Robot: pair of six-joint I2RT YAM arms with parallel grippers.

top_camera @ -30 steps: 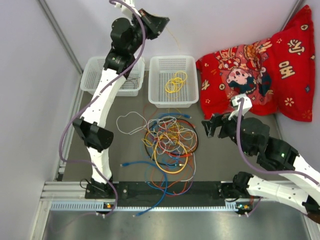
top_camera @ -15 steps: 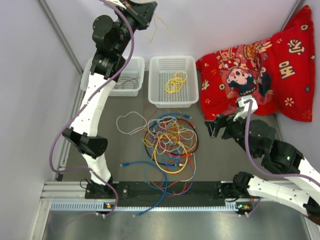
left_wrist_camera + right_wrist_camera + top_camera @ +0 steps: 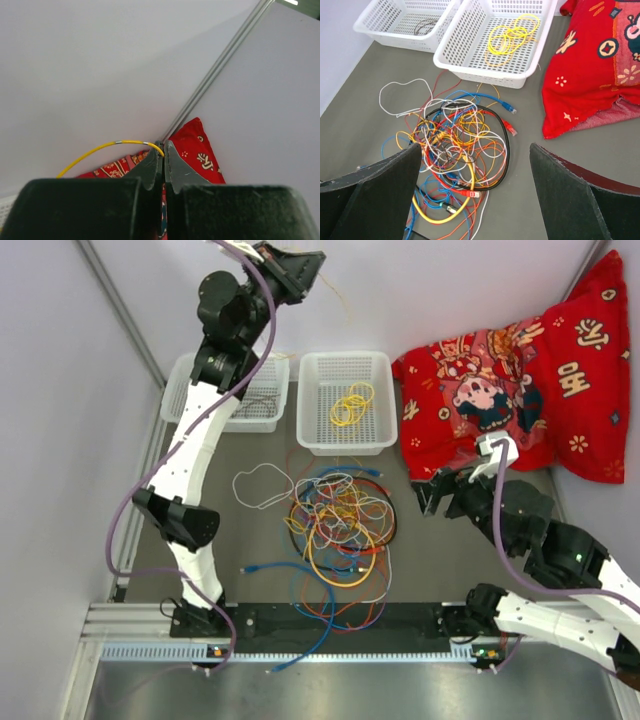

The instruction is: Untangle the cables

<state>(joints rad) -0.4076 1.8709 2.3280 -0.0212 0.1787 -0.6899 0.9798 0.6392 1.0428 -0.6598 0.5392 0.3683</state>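
Up past the far left corner of the white plastic mesh basket (image 3: 345,448), left tool (image 3: 162,150): we see its two grey fingers pressed together, pinching a thin yellow cable (image 3: 107,146). In the wrist view the cable arcs away to the left of the tips. The arm is raised high beside the pale back wall.
Right tool (image 3: 475,150): off the basket's near right corner, spread wide with nothing between its dark fingers. Through the gap we look down on the heap.
Tangled cables (image 3: 335,530): a heap of thin yellow, orange, blue, white, red and black loops. It lies on the grey bench (image 3: 535,115) just on the near side of the basket.
Black loop (image 3: 507,150): we see it ringing the right side of the heap, on the side away from the basket's left corner.
White cable loop (image 3: 262,485): flat on the bench off the basket's near left corner, at the left edge of the heap.
Blue cable with plug ends (image 3: 270,567): on the side of the heap farthest from the basket.
Yellow wire coil (image 3: 512,37): lying loose inside the basket.
Second white mesh basket (image 3: 395,42): just beside the first, on its left. We make out a small dark cable (image 3: 425,25) inside it.
Red patterned cushion (image 3: 520,390): just to the right of the basket, propped toward the right wall.
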